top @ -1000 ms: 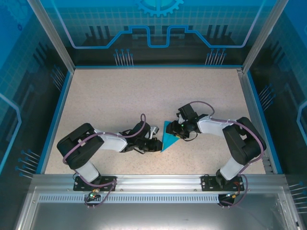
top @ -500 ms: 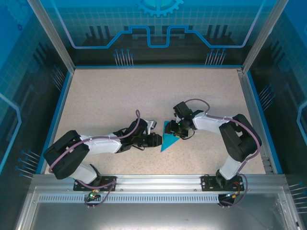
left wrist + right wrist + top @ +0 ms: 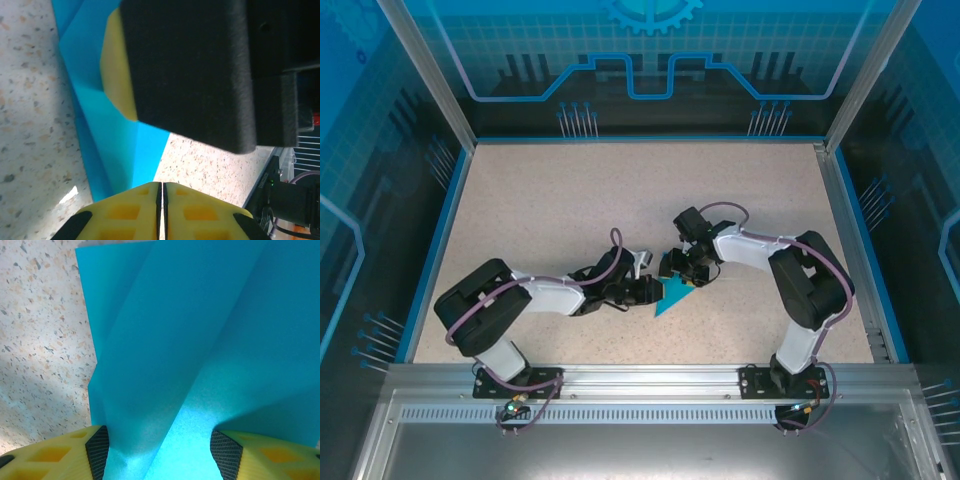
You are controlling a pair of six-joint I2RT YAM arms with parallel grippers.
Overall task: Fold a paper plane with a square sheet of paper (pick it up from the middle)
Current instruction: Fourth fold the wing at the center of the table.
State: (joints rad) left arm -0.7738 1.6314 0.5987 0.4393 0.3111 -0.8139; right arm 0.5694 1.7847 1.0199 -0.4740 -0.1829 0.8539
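Teal folded paper (image 3: 200, 340) lies inside the spread right tool (image 3: 157, 450); the left tool (image 3: 162, 200) is pinched together.

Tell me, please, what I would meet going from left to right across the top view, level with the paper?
left arm → left gripper → paper → right arm. The right gripper overlaps the paper, so it is left out.

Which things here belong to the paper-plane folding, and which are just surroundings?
Belong to the job:
blue paper
left claw
right claw

Just surroundings:
speckled table
blue back wall
metal rail at the front
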